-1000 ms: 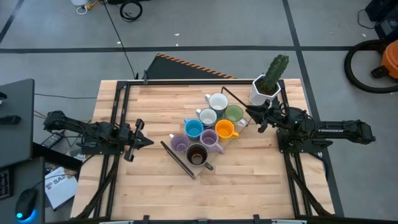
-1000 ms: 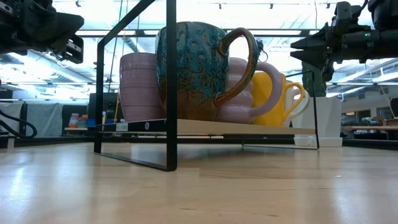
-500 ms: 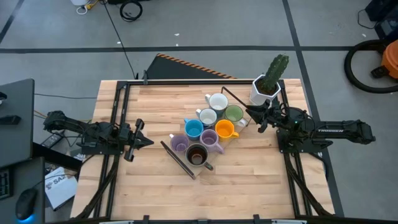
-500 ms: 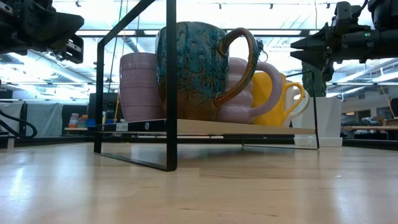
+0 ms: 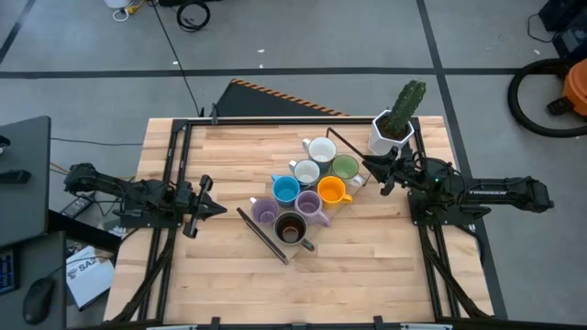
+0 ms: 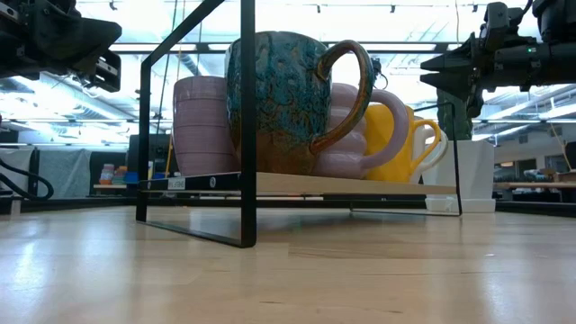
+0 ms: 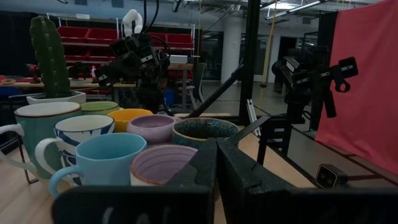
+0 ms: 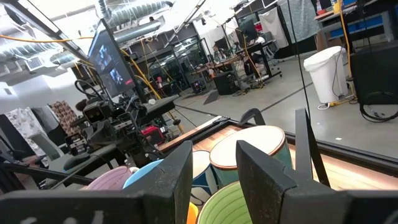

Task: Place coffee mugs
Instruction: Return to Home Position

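Observation:
Eight mugs stand bunched on the wooden shelf of a black-framed rack (image 5: 261,235): white (image 5: 321,149), pale grey (image 5: 305,171), green (image 5: 345,168), blue (image 5: 285,190), orange (image 5: 332,190), two lilac (image 5: 309,203) (image 5: 264,214) and dark brown-black (image 5: 292,228). My left gripper (image 5: 223,209) is shut and empty, level above the table left of the rack, pointing at the lilac mug (image 7: 165,165). My right gripper (image 5: 371,172) is open and empty, just right of the green mug (image 8: 230,199).
A white hexagonal pot with a cactus (image 5: 393,128) stands at the far right, just beyond my right gripper. The rack's black bars (image 6: 247,117) rise around the mugs. Bare wood lies along the near edge (image 5: 303,293) and between my left gripper and the rack.

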